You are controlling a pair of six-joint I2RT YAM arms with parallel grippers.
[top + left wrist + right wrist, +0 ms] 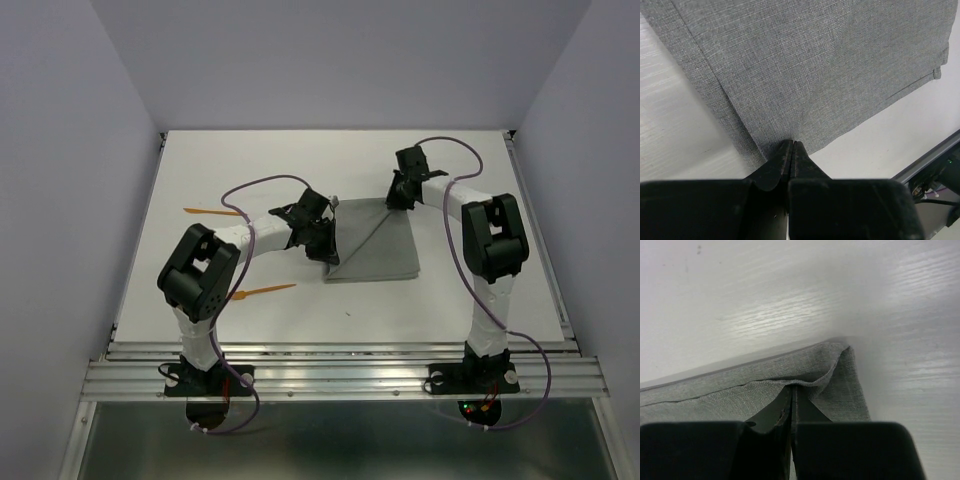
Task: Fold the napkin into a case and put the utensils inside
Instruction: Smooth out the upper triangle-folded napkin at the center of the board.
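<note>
On the white table (500, 300) the grey napkin (380, 245) lies between both claws. The left claw (322, 243) is pinched on its left edge. The right claw (400, 195) is pinched on what seems a far corner. The orange utensils (268, 291) lie further left, nearer the left arm.

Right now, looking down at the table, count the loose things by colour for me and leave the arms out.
grey napkin: 1
orange utensils: 2 (one at the far left, one nearer the left arm's base)
Total: 3
</note>
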